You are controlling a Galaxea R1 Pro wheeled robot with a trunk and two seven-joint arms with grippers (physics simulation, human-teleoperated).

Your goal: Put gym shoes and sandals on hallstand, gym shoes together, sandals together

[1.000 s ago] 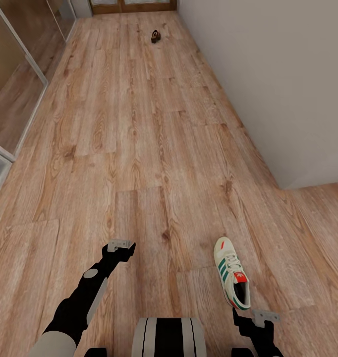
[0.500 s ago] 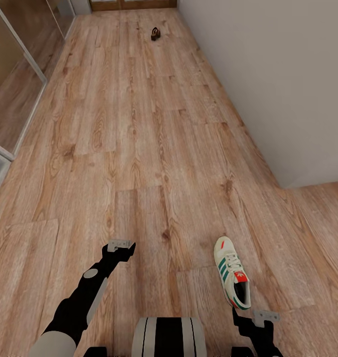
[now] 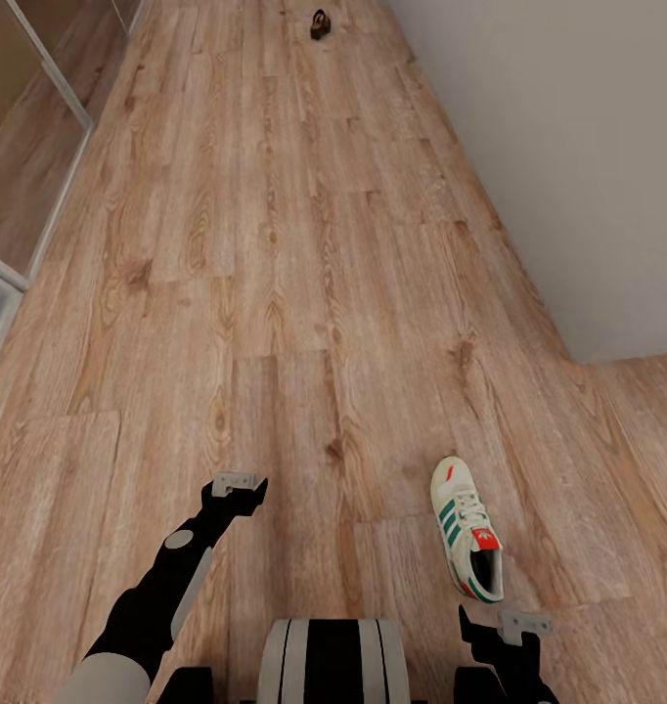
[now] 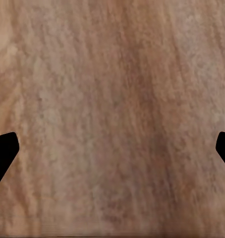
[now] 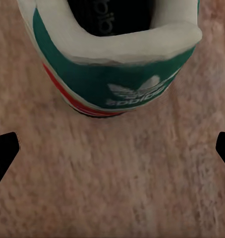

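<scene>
One gym shoe [image 3: 467, 530], cream-white with teal stripes and a red tongue patch, lies on the corridor floor [image 3: 275, 293] at the lower right, toe pointing away from me. My right gripper [image 3: 514, 626] hangs open just behind its heel. In the right wrist view the teal heel [image 5: 117, 74] sits beyond the open right gripper [image 5: 112, 148]. My left gripper [image 3: 238, 484] is open over bare planks, as the left wrist view [image 4: 112, 148] confirms. A brown sandal [image 3: 319, 23] lies far down the corridor. The hallstand, the other shoe and the other sandal are out of view.
A plain grey wall [image 3: 568, 147] runs along the right and ends at a corner [image 3: 571, 360] beside the shoe. A glass partition with a pale frame [image 3: 55, 78] lines the left side. My own base [image 3: 332, 660] is at the bottom edge.
The whole picture has shifted: the camera tipped down and turned a little, so the sandal sits higher and the shoe slightly higher and to the right. Both arms hold the same pose.
</scene>
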